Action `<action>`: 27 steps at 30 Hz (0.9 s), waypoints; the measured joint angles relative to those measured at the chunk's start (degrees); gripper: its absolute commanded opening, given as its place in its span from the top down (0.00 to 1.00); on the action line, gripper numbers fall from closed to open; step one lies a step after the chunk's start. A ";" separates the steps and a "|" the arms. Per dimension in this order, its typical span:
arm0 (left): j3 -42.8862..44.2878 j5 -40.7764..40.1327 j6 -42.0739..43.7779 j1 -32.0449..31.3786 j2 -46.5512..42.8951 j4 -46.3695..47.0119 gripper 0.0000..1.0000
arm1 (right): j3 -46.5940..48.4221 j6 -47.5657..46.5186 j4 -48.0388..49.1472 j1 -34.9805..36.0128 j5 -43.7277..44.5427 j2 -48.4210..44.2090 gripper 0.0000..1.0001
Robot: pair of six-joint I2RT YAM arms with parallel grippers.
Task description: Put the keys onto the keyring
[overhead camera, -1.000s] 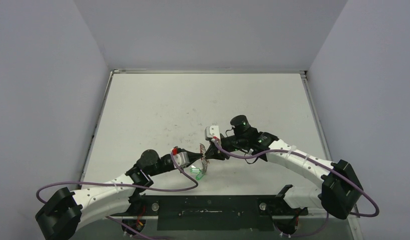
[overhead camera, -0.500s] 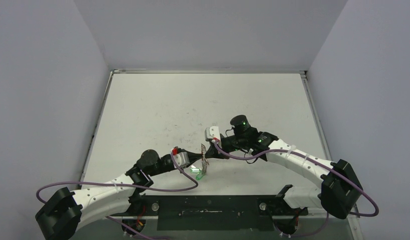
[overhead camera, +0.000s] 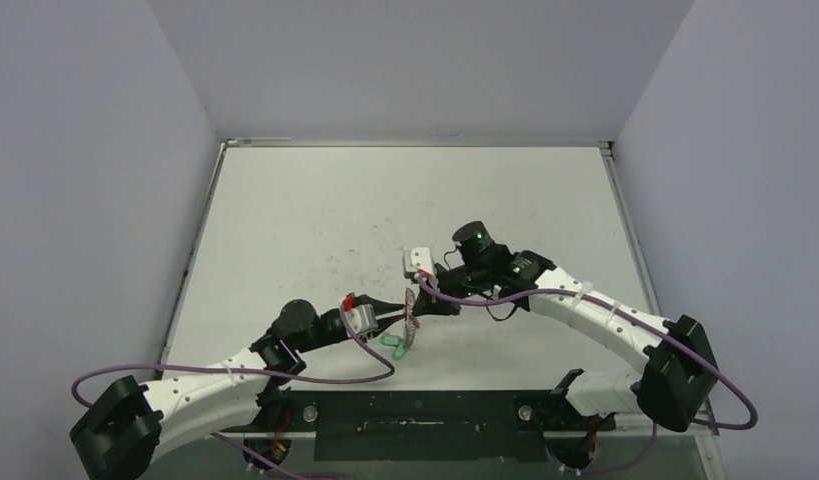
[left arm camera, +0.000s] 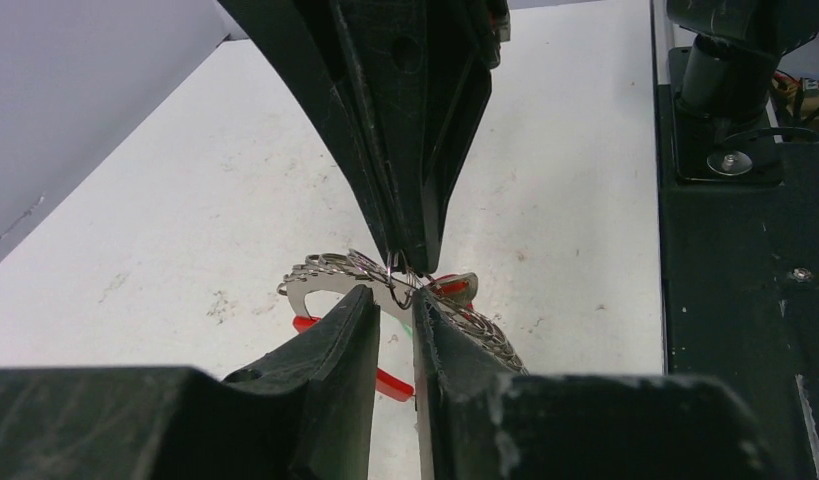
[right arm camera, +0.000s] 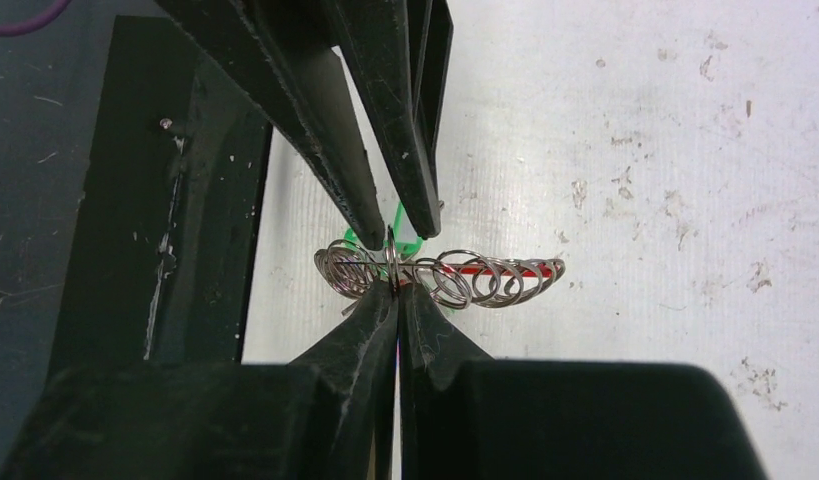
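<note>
Both wrist views resolve what top view cannot: right gripper (right arm camera: 396,290) clamped on keyring (right arm camera: 450,277), left gripper (left arm camera: 397,296) narrowly parted at it. Keyring above table (overhead camera: 385,200), near front edge. Table white, scuffed; walls (overhead camera: 85,150) grey.

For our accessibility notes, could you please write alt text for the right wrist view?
The right tool, shut, pinches the silvery-looped metal keyring with a red arc over a scuffed white table; the left tool meets it from the far side.

Keyring (overhead camera: 412,311) above the table (overhead camera: 315,215) near its front edge, left tool (overhead camera: 395,315) at its left, right tool (overhead camera: 425,308) at its right, key (overhead camera: 395,346) beneath.
</note>
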 measured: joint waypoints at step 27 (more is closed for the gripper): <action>4.83 -2.45 6.73 0.00 -6.95 -18.75 0.78 | 35.28 3.28 -38.60 8.17 15.85 23.61 1.00</action>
